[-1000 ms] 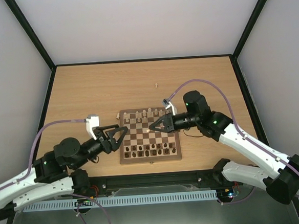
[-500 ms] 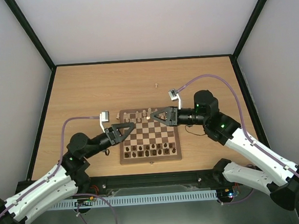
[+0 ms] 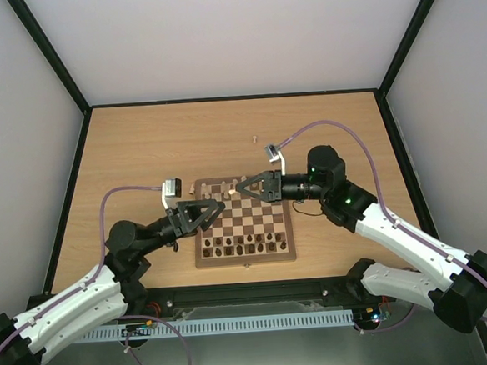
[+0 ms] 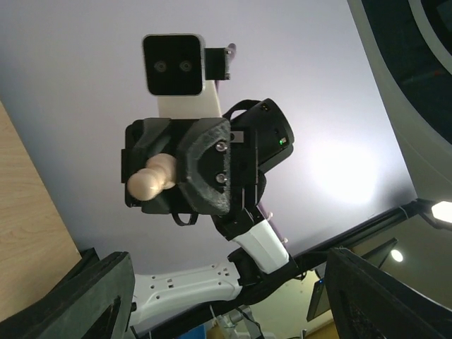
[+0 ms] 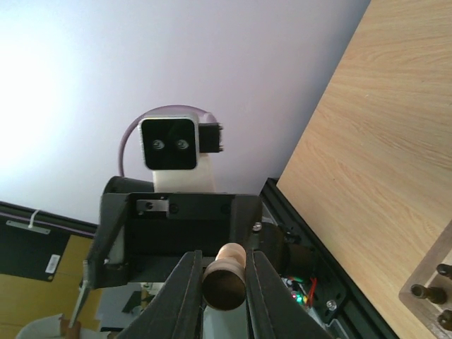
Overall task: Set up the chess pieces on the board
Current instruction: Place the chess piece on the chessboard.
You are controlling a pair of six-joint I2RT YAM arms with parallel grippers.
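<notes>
The board (image 3: 284, 220) lies in the middle of the table, with a row of pale chess pieces (image 3: 243, 182) along its far edge. My right gripper (image 3: 239, 188) hovers over the board's far left part, shut on one pale chess piece (image 5: 224, 286) held base toward its camera. That same piece (image 4: 150, 180) shows in the left wrist view. My left gripper (image 3: 221, 207) faces it from the left, open and holding nothing, its fingers (image 4: 99, 296) wide apart. The two grippers point at each other, tips close together.
Dark chessmen (image 3: 244, 249) line the board's near rows, and some show at the board corner (image 5: 427, 293) in the right wrist view. One stray pale piece (image 3: 255, 138) lies on the tabletop beyond the board. Black frame posts stand at the table's corners.
My right gripper has moved left with the pale piece toward the left arm. My left gripper has swung right and now points at it.
</notes>
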